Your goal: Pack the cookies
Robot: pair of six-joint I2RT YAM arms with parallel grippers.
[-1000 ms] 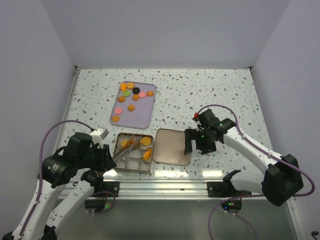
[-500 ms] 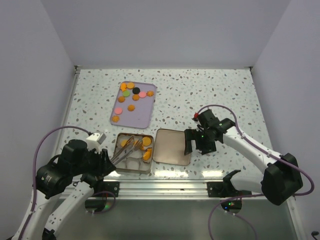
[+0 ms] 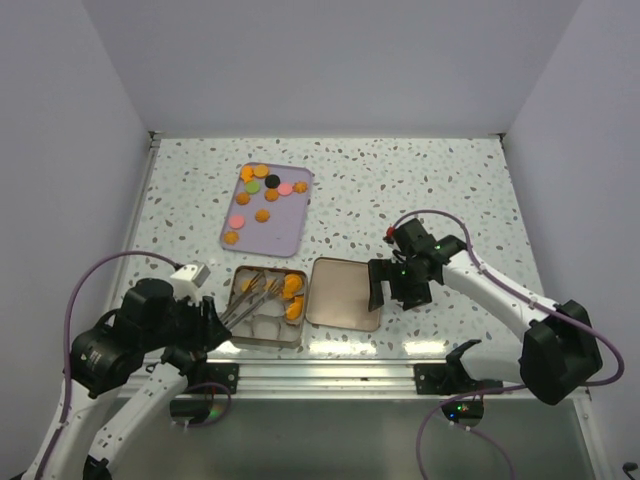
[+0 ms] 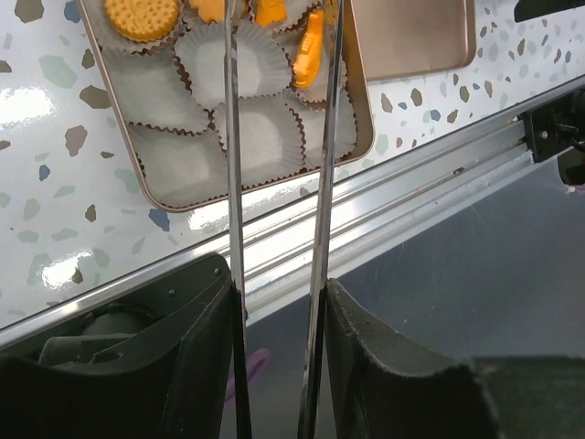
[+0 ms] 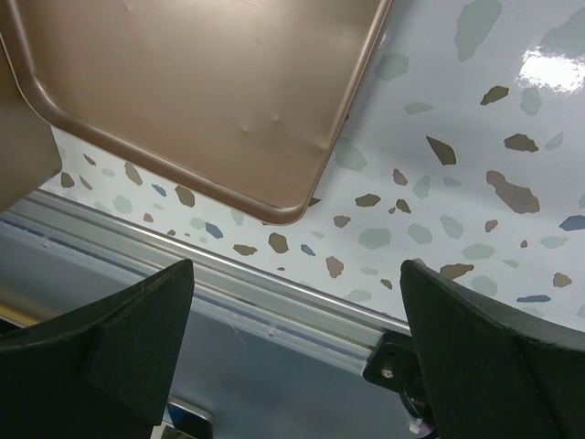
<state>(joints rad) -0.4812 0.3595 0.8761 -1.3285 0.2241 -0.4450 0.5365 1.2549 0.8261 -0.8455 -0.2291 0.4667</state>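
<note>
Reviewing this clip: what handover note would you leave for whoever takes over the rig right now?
Grippers: the left gripper is part open, holding the tongs, tips over the tin. The right gripper is open and empty, beside the lid.
Things: a few orange cookies sit in the tin's paper cups; about eleven lie on the lilac tray.
Done: some cups filled.
Left: move the rest, fill the empty cups, probably fit the lid.

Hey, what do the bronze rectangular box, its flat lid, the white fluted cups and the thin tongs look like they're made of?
Bronze rectangular box and flat bronze lid: likely thin sheet metal with a satin finish, going by the soft sheen and small dents. White fluted cups: pleated paper, matte. Thin silvery tongs: probably polished steel, as the strips are mirror-bright.
</note>
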